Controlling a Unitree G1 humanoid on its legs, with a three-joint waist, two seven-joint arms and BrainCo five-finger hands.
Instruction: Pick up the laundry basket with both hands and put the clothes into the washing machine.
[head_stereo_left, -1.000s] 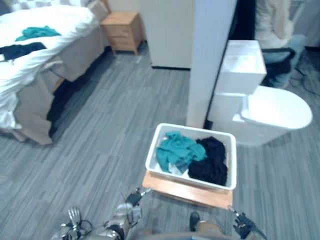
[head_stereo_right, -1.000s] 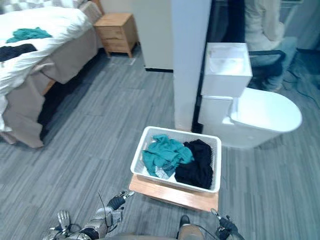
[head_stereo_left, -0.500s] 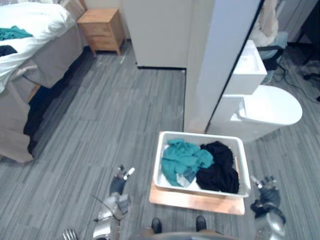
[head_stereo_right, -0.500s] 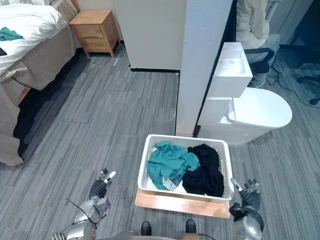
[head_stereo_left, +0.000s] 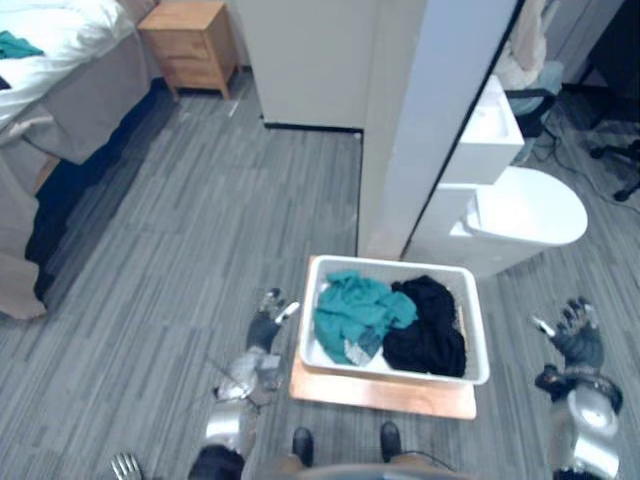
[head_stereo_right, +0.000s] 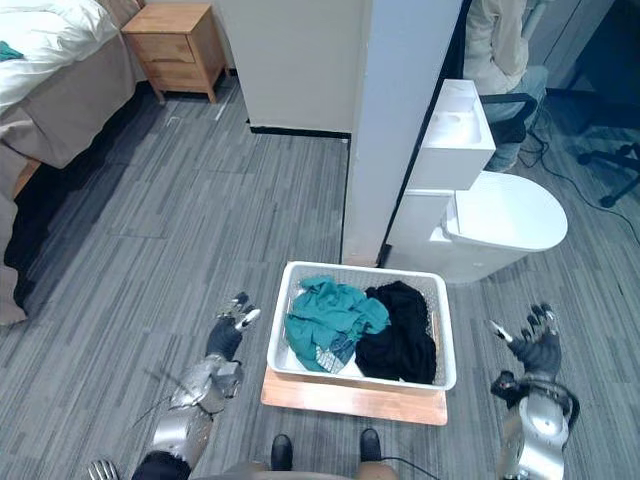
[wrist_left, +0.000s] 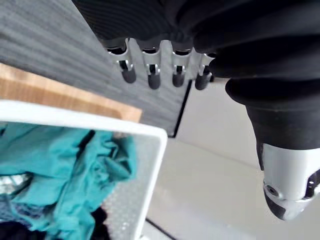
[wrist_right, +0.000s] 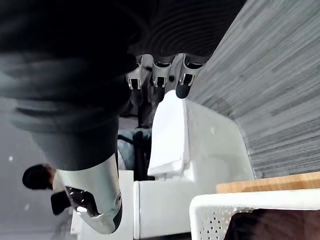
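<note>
Pre-grasp on the basket, nothing lifted yet. White perforated plastic laundry basket (head_stereo_left: 390, 374) sits lower centre of frame on a flat light wooden board (head_stereo_left: 380, 397) on the grey plank floor (head_stereo_left: 200, 220). Crumpled teal garment (head_stereo_left: 358, 308) is in its left half, black garment (head_stereo_left: 425, 335) in its right. Left hand (head_stereo_left: 264, 330) hovers just beside the basket's left wall, fingers straight, holding nothing. Right hand (head_stereo_left: 575, 345) is at lower right, well apart from the right wall, fingers spread, empty. Next move, as I judge it: bring the right hand in, hook fingers under both side rims, lift level.
</note>
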